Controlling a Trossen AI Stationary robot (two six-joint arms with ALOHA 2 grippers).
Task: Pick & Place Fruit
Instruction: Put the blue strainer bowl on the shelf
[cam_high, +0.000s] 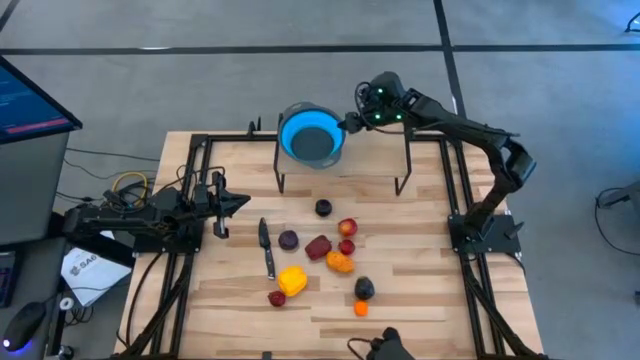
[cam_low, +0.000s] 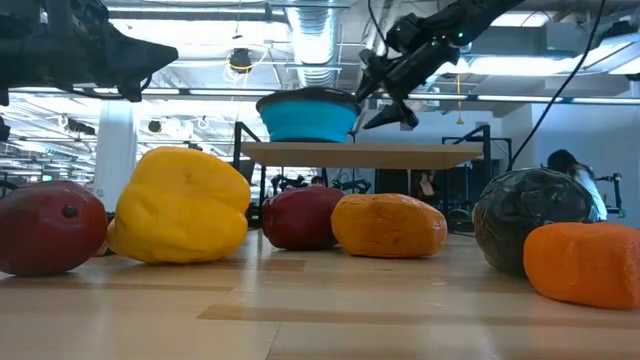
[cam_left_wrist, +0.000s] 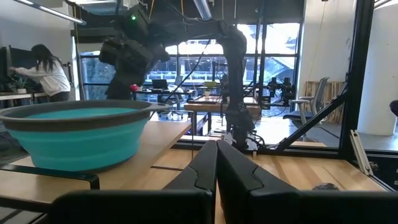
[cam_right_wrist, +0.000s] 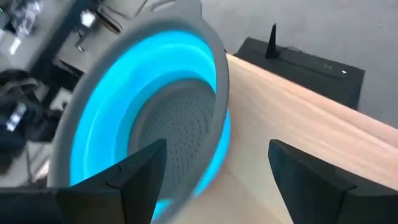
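We should keep our right gripper (cam_high: 352, 122), its fingers spread and empty, at the rim of the round blue collapsible bowl (cam_high: 311, 135) to shift it before reaching the fruit.

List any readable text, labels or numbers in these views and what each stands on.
"SAG": partial dark letters on the white sheet beside the left arm's base; the rest is cut off or too small.
Monitor at the table's left: lines of text, too blurred to read.
Fruit, blue bowl, grippers: no text visible.
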